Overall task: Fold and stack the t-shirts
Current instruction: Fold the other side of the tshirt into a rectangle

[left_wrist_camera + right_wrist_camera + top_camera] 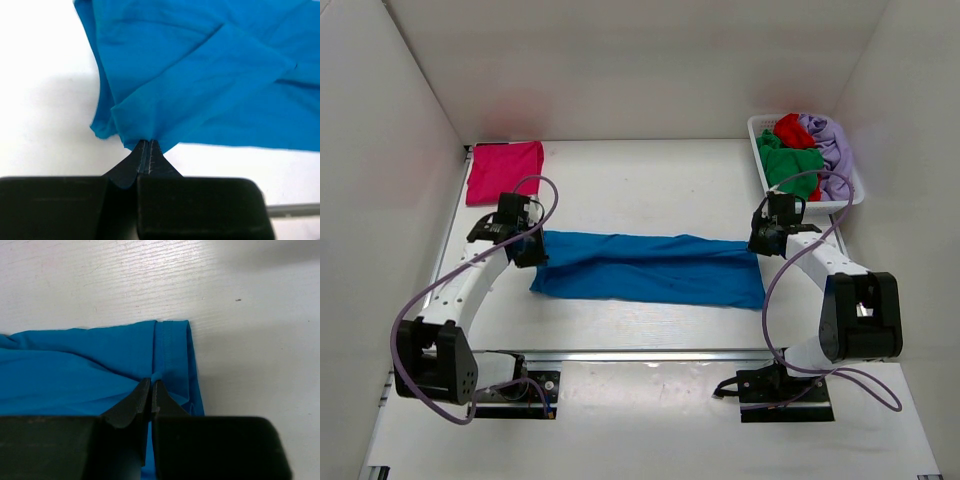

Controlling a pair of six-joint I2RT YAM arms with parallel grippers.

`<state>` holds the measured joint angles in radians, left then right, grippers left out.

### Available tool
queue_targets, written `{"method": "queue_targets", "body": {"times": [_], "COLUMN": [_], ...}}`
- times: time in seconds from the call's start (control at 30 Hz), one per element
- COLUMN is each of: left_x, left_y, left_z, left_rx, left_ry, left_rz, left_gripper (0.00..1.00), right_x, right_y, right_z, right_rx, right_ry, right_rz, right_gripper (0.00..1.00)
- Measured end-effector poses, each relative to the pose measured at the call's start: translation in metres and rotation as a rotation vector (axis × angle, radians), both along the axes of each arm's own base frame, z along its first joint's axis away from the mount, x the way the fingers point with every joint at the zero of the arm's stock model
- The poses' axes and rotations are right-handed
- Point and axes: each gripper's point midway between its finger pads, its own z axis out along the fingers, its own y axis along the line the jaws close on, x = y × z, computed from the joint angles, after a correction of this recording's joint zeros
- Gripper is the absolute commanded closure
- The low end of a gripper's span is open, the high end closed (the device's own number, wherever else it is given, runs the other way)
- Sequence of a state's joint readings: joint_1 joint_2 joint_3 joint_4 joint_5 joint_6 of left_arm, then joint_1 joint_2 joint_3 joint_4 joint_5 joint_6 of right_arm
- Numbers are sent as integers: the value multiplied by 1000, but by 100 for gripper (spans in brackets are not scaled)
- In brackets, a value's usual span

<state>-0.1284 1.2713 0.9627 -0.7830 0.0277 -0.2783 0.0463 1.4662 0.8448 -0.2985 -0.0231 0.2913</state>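
A bright blue t-shirt (650, 266) lies stretched out lengthwise across the middle of the table, folded into a long band. My left gripper (532, 246) is shut on its left end; the left wrist view shows the jaws pinching a fold of blue fabric (190, 90). My right gripper (757, 240) is shut on its right end, pinching the cloth beside the hem (172, 352). A magenta-pink t-shirt (505, 171) lies folded at the back left. Green (790, 165), red (788, 130) and lavender (828, 143) shirts lie bunched in the basket.
A white lattice basket (760, 160) stands at the back right against the right wall. White walls close in the table on the left, back and right. The arm bases (510, 385) sit at the near edge.
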Motion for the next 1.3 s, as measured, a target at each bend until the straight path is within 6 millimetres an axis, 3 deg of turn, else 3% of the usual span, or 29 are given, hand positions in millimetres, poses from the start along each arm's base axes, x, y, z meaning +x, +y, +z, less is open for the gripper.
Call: {"method": "queue_targets", "body": {"times": [0.43,0.47,0.53,0.57,0.63,0.73,0.83,1.0,1.07,1.17,1.3], "left_x": [-39,-42,-48,-51,-56,-57,-54,-35,-28,-22,-31], "left_y": [3,3,3,3,3,4,6,5,0,-11,-25], "left_z": [-27,-30,-38,-41,-45,-44,-33,2,7,-3,-48], "left_rx": [6,7,8,10,14,13,10,-8,-28,-60,-101], "left_ry": [89,102,126,139,156,149,103,-30,-63,-59,58], "left_rz": [-8,-9,-12,-14,-20,-16,4,23,24,15,9], "left_gripper": [100,100,100,94,65,46,45,45,48,55,57], "right_x": [-2,-3,-6,-9,-15,-23,-25,-3,4,9,9], "right_y": [1,1,0,-1,-4,-9,-7,4,9,15,27], "right_z": [5,4,2,1,-3,-5,4,38,42,38,13], "right_rx": [-4,-4,-7,-13,-30,-76,-107,-93,-78,-60,-58], "right_ry": [-8,-5,10,21,49,83,74,-53,-86,-91,-19], "right_rz": [6,6,3,-1,-12,-16,3,53,77,103,144], "right_gripper": [99,97,77,72,55,45,45,55,58,60,63]}}
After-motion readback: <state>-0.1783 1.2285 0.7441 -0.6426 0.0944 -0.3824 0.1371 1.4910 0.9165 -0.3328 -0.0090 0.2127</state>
